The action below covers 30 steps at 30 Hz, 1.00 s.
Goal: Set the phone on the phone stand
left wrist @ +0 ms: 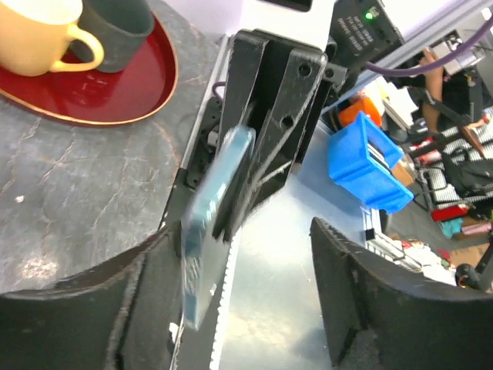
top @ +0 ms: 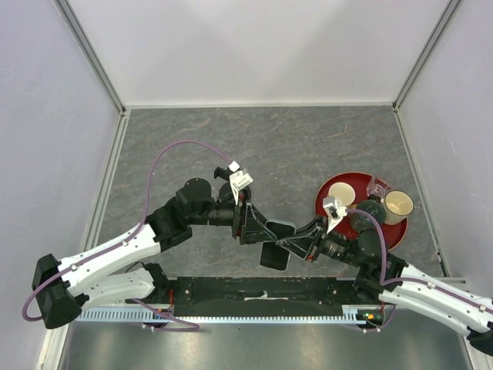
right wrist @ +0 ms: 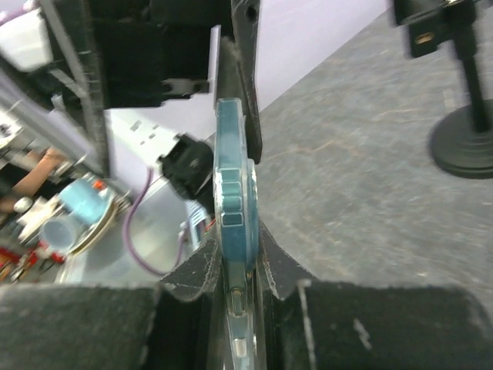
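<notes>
My right gripper (right wrist: 235,274) pinches the phone (right wrist: 233,193) across its middle, holding it off the table (right wrist: 347,193), edge-on to that wrist camera; it shows as a thin bluish slab with rounded corners, screen unseen; my left gripper (left wrist: 245,262) stands spread wide, one finger just beside the phone; beyond, the phone stand (right wrist: 462,142) sits on the table, its clamp blurred and cropped; overhead I cannot pick it out.

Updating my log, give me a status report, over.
Right gripper shut on the phone, edge-on. Left gripper open around it. Phone stand apart on the table, nothing seen blocking.
</notes>
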Each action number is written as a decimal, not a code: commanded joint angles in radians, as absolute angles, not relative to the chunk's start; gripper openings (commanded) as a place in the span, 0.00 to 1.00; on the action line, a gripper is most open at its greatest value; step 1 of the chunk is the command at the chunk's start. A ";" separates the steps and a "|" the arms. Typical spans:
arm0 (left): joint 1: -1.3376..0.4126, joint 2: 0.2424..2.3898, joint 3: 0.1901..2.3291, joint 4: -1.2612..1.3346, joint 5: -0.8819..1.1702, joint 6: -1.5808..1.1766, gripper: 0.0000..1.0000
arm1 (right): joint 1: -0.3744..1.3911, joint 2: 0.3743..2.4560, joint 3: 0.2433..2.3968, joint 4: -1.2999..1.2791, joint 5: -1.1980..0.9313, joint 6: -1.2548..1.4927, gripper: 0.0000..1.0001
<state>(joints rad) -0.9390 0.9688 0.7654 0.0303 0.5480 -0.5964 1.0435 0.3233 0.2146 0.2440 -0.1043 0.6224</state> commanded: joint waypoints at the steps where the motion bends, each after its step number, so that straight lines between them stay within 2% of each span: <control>1: -0.936 1.008 0.798 0.187 0.779 -0.621 0.64 | 1.045 0.411 0.230 0.520 -0.296 0.686 0.00; 2: -0.937 1.026 0.798 0.187 0.785 -0.621 0.59 | 1.046 0.426 0.229 0.549 -0.299 0.692 0.00; 3: -0.936 1.031 0.798 0.187 0.790 -0.621 0.50 | 1.046 0.452 0.226 0.598 -0.298 0.699 0.00; 8: -0.936 1.020 0.790 0.155 0.776 -0.597 0.23 | 1.045 0.506 0.219 0.669 -0.298 0.727 0.00; 9: -0.936 1.019 0.792 0.138 0.772 -0.591 0.12 | 1.046 0.512 0.215 0.702 -0.296 0.733 0.00; 10: -0.936 1.017 0.795 0.123 0.759 -0.577 0.08 | 1.046 0.518 0.204 0.716 -0.293 0.738 0.00; 11: -0.936 1.014 0.798 0.109 0.743 -0.568 0.05 | 1.045 0.534 0.203 0.724 -0.293 0.741 0.05; 12: -0.936 0.997 0.796 0.098 0.720 -0.565 0.02 | 1.046 0.543 0.201 0.712 -0.290 0.736 0.19; 13: -0.936 0.985 0.795 0.080 0.665 -0.555 0.02 | 1.045 0.552 0.204 0.697 -0.287 0.729 0.45; 14: -0.936 0.970 0.793 0.077 0.632 -0.552 0.02 | 1.045 0.575 0.206 0.683 -0.285 0.718 0.55; 16: -0.936 0.927 0.793 0.074 0.560 -0.552 0.02 | 1.046 0.601 0.193 0.670 -0.291 0.718 0.70; 19: -0.936 0.888 0.798 0.083 0.508 -0.548 0.02 | 1.048 0.650 0.154 0.756 -0.313 0.748 0.73; 21: -0.936 0.870 0.796 0.089 0.482 -0.546 0.02 | 1.051 0.679 0.124 0.843 -0.322 0.778 0.71; 24: -0.936 0.835 0.788 0.098 0.448 -0.551 0.02 | 1.057 0.706 0.130 0.877 -0.333 0.779 0.60; 26: -0.934 0.827 0.784 0.109 0.446 -0.558 0.02 | 1.066 0.721 0.143 0.879 -0.341 0.773 0.47; 27: -0.936 0.831 0.784 0.113 0.457 -0.569 0.02 | 1.066 0.724 0.150 0.887 -0.339 0.772 0.38; 28: -0.936 0.839 0.785 0.117 0.483 -0.574 0.02 | 1.074 0.726 0.153 0.896 -0.336 0.767 0.11; 29: -0.934 0.847 0.788 0.120 0.497 -0.580 0.04 | 1.075 0.729 0.155 0.916 -0.324 0.767 0.00; 30: -0.934 0.870 0.793 0.118 0.508 -0.592 0.21 | 1.077 0.727 0.150 0.925 -0.310 0.767 0.00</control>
<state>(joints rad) -0.9291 0.8551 0.7650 0.0265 0.4728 -0.5602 1.0706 0.7166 0.1295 0.8356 -0.3443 0.7639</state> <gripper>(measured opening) 0.168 0.122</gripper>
